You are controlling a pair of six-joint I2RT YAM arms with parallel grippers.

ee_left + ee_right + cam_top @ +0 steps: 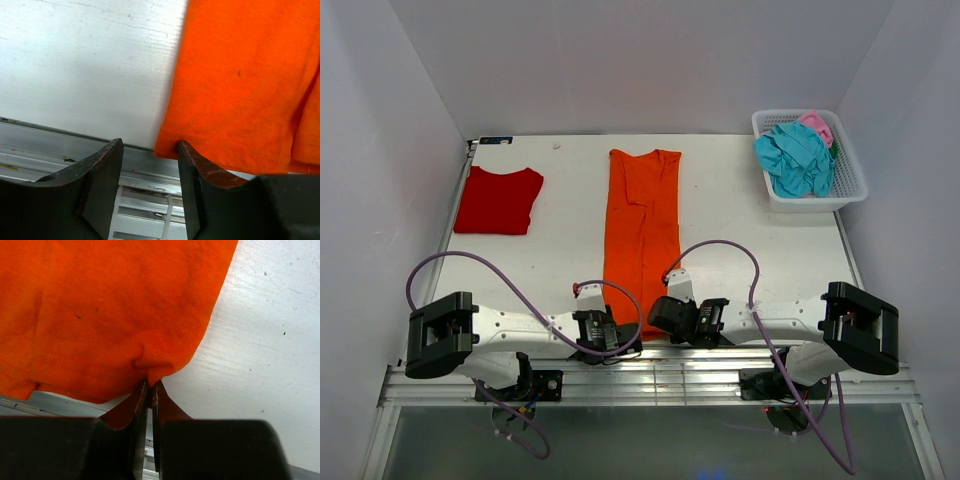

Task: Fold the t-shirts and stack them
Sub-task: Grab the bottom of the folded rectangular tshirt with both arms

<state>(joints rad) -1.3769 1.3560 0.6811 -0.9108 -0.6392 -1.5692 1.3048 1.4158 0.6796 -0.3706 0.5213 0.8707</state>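
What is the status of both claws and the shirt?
Right claw shut on near hem of bright orange cloth t-shirt. Left claw open at its other near corner. Nothing blocking.

Robotics lab test cell, white worktop stood boxed in by plain white panels, left arm and right arm sat bolted along an aluminium rail, purple cables looped loose.

Table: orange shirt, red shirt
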